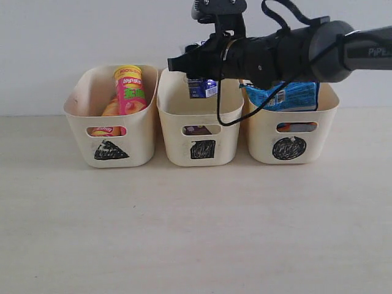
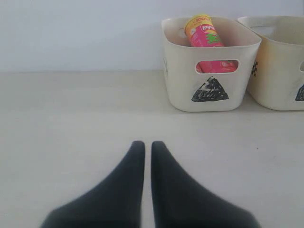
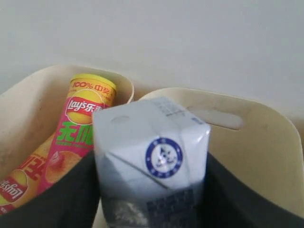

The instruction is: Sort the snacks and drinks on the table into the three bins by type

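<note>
We find three bins (image 1: 184, 116) side by side on the tabletop (image 1: 196, 233): Lay's cans (image 1: 130, 92) in the left, drink carton (image 1: 202, 88) over the middle, bag (image 1: 288, 95) in the right.

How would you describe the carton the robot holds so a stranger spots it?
Find the three cream bins; look above the middle bin, marked with a black square. The white and blue carton hangs there in the right gripper, the only item a gripper holds.

Prob. a robot lab / test bench, not a home: bare white wall (image 1: 92, 37) across top of frame, plain beige wood-grain table (image 1: 196, 233) filling lower half, three hand-marked cream bins (image 1: 174, 147) lined up mid-frame, black robot arm (image 1: 288, 55) w/ loose cable upper right.
</note>
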Controlling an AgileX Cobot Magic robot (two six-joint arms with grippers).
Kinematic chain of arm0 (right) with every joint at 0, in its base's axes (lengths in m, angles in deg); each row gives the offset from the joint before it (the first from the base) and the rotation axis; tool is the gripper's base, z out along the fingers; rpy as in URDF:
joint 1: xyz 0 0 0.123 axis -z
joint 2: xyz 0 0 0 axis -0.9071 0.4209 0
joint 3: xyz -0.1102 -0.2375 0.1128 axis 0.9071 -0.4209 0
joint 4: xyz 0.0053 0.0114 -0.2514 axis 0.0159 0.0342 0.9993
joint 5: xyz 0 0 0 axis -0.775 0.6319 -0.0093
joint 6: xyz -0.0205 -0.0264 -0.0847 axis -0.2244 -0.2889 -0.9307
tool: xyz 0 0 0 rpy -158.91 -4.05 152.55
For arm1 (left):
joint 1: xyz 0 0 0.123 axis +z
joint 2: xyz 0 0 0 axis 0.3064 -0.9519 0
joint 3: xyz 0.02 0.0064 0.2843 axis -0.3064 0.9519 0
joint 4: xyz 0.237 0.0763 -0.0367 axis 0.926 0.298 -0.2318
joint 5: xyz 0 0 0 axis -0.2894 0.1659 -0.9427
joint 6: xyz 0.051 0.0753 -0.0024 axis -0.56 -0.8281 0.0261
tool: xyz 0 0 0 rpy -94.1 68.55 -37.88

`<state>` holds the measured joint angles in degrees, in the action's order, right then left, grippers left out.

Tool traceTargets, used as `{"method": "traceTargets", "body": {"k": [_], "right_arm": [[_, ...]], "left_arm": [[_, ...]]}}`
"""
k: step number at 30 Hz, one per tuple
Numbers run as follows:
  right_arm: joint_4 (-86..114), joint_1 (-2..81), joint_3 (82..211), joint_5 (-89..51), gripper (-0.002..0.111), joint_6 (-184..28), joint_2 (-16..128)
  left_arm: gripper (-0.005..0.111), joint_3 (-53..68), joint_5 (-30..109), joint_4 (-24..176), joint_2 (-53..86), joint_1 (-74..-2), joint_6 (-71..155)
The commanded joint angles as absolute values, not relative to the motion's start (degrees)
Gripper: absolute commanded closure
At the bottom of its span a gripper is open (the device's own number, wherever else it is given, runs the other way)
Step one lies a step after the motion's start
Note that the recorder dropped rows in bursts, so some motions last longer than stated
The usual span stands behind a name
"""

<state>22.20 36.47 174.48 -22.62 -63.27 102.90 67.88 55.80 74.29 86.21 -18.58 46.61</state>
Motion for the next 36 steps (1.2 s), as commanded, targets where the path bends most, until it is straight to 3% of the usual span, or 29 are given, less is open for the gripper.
{"method": "traceTargets", "body": {"k": [1, 9, 12, 18, 20, 22, 28, 33, 34, 36], "right_arm": [[22.1, 37.1, 174.9, -30.1, 0.108, -62.7, 104.9], [22.1, 38.0, 174.9, -32.0, 0.107, -62.7, 107.7], [22.0, 38.2, 174.9, -32.0, 0.09, -62.7, 108.0], [22.1, 38.2, 174.9, -31.8, 0.03, -62.7, 108.0], [22.1, 38.2, 174.9, -31.5, 0.021, -62.7, 108.0], [22.1, 38.2, 174.9, -31.4, 0.019, -62.7, 108.0], [22.1, 38.2, 174.9, -23.6, 0.023, -62.7, 105.7], [22.3, 38.2, 174.9, -10.2, 0.076, -65.6, 100.0], [22.3, 38.2, 174.9, -5.0, 0.104, -68.6, 97.7], [22.3, 38.2, 174.9, 1.5, 0.107, -72.9, 94.9]], "left_arm": [[0.102, 68.0, 55.6, 74.2, 86.4, -18.5, 46.9], [0.102, 68.0, 55.6, 74.2, 86.4, -18.5, 46.9], [0.102, 68.0, 55.6, 74.2, 86.4, -18.5, 46.9], [0.102, 68.0, 55.6, 74.2, 86.4, -18.5, 46.9], [0.102, 68.0, 55.6, 74.2, 86.4, -18.5, 46.9], [0.102, 68.0, 55.6, 74.2, 86.4, -18.5, 46.9], [0.102, 68.0, 55.6, 74.2, 86.4, -18.5, 46.9], [0.102, 68.0, 55.6, 74.2, 86.4, -18.5, 46.9], [0.102, 68.0, 55.6, 74.2, 86.4, -18.5, 46.9], [0.102, 68.0, 55.6, 74.2, 86.4, -18.5, 46.9]]}}
